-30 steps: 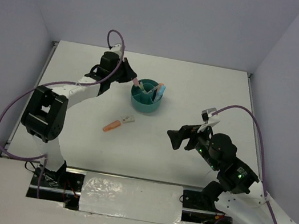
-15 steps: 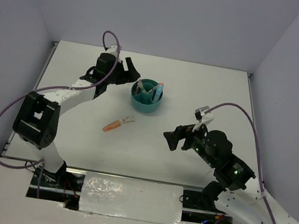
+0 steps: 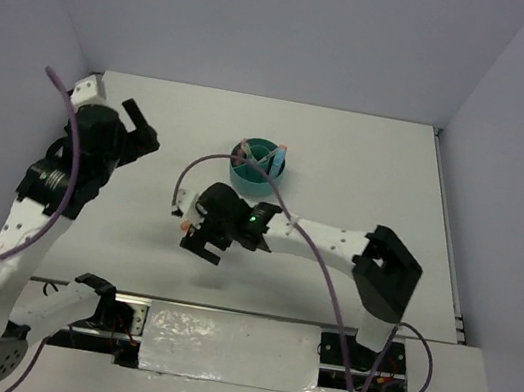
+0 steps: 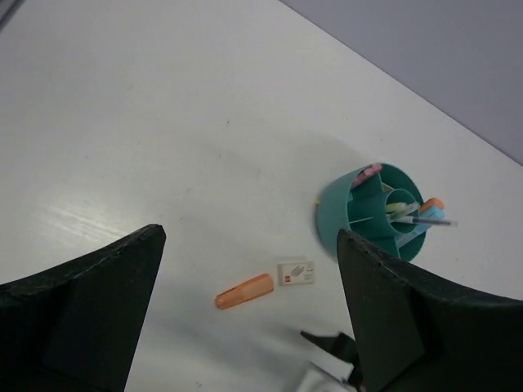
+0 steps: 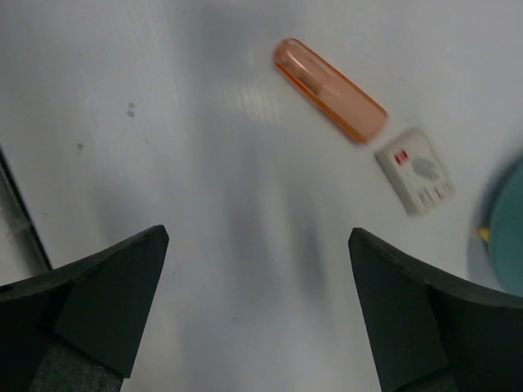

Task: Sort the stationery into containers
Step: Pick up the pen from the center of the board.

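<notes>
Your right pincer [image 5: 257, 237] hangs wide and empty above the surface [image 5: 204, 163], with the orange cap [image 5: 329, 90] off-centre from it. Descend here and you may miss the cap or knock the white eraser [image 5: 415, 170] just beside it. Your left pincer [image 4: 249, 237] gapes empty too. The teal organizer [image 4: 380, 212] stands far-right of both items.

A white table [image 3: 360, 158] carries everything. A crinkled silvery sheet [image 3: 230, 348] lies along its near edge. Pale grey walls [image 3: 273, 20] enclose it.

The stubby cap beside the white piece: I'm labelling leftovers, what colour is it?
The cap is translucent orange, clearest in the right wrist view.
</notes>
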You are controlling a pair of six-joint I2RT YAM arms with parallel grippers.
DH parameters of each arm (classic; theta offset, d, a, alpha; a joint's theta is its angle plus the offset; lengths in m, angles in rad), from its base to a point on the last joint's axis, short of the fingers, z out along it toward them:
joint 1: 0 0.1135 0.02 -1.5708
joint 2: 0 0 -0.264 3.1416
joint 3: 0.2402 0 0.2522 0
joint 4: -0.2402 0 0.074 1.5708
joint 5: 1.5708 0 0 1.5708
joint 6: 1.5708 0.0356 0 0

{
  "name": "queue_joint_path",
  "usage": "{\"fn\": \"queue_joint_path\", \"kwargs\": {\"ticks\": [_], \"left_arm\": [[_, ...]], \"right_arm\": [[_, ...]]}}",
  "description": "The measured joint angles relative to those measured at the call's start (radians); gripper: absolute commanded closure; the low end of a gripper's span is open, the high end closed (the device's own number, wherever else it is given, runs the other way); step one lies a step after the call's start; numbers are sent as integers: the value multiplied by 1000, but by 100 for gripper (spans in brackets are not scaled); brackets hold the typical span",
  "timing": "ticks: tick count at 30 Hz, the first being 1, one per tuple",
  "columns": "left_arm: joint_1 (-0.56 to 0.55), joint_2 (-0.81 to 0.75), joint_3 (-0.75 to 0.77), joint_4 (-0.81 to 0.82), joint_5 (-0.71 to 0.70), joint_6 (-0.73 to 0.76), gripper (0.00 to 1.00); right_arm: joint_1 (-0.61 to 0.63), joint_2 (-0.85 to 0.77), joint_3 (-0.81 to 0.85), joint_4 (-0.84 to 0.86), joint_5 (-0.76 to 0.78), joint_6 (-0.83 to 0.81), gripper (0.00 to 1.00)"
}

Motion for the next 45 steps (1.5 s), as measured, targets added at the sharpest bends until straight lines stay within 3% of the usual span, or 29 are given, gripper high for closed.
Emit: {"fn": "queue_joint_path", "kwargs": {"ticks": [7,13,23,32,34,35,36,39,45], "left_arm": [[10,-336,-204,-54,73,206,1],[10,-452,-410,-15,172,287,1],[10,-629,-447,41,190,308,1],[10,-635,-447,41,162,307,1],[10,-635,-447,41,162,307,1],[10,-635,-447,42,162,307,1],[10,-635,-447,42,162,307,1],[10,-636,-447,41,161,307,1],[10,-673,-447,37,119,282,1]], "right_arm": [[24,249,179,-56,-24,-245,8],[10,341,279,-63,-36,-358,8],[-106,439,438,-137,-183,-426,10],[-139,510,492,-196,-271,-442,13],[-128,533,504,-202,-293,-441,24],[-122,541,519,-210,-293,-443,35],[-116,552,535,-215,-297,-443,52],[-103,581,574,-218,-314,-440,76],[-89,573,558,-187,-321,-420,94]]}}
